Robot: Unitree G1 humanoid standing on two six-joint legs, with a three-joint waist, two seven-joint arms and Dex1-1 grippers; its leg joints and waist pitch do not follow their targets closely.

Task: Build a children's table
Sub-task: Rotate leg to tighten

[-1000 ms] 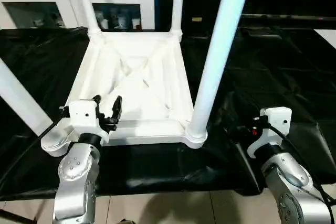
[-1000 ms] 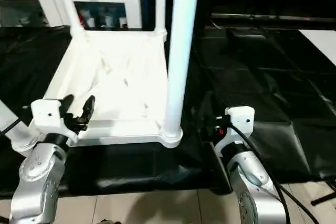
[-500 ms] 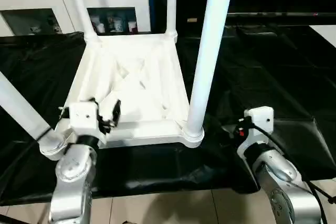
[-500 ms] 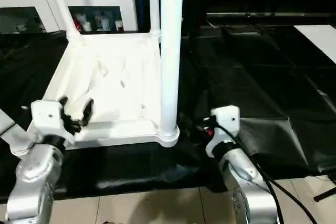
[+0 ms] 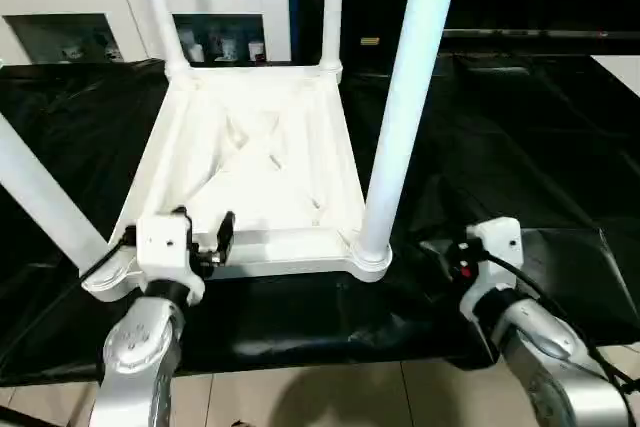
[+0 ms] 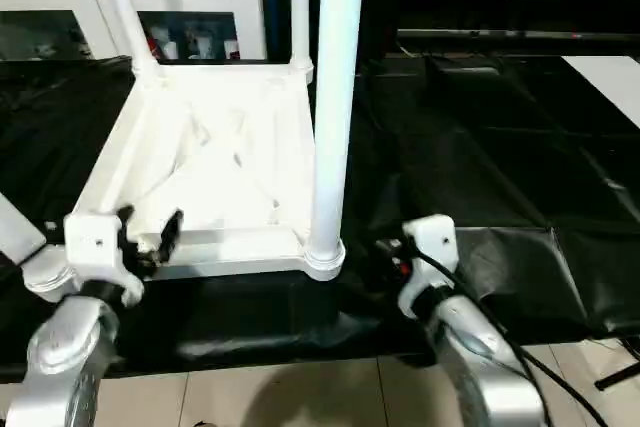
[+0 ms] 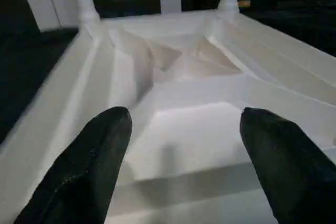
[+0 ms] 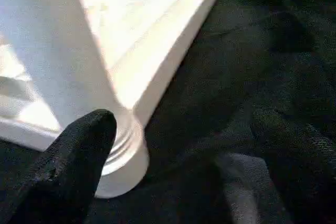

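The white children's table top (image 5: 260, 157) lies upside down on the black drape, ribbed underside up. Legs stand in all its corner sockets: near-right leg (image 5: 400, 117), near-left leg (image 5: 45, 197), far-left leg (image 5: 160, 7), far-right leg (image 5: 332, 7). My left gripper (image 5: 205, 232) is open at the top's near rim, just right of the near-left socket, its fingers spread over the ribs (image 7: 189, 140). My right gripper (image 5: 440, 250) is open on the drape just right of the near-right leg's base (image 8: 123, 156), holding nothing.
The black-draped work table (image 5: 520, 147) stretches far to the right, its front edge just below my wrists. Tiled floor (image 5: 330, 397) shows in front. A white cabinet with glass doors (image 5: 60, 27) stands behind the table.
The head view has barely shifted. My right gripper has come a little closer to the near-right leg's base, and my left gripper has sunk slightly toward the near rim. Both stay open.
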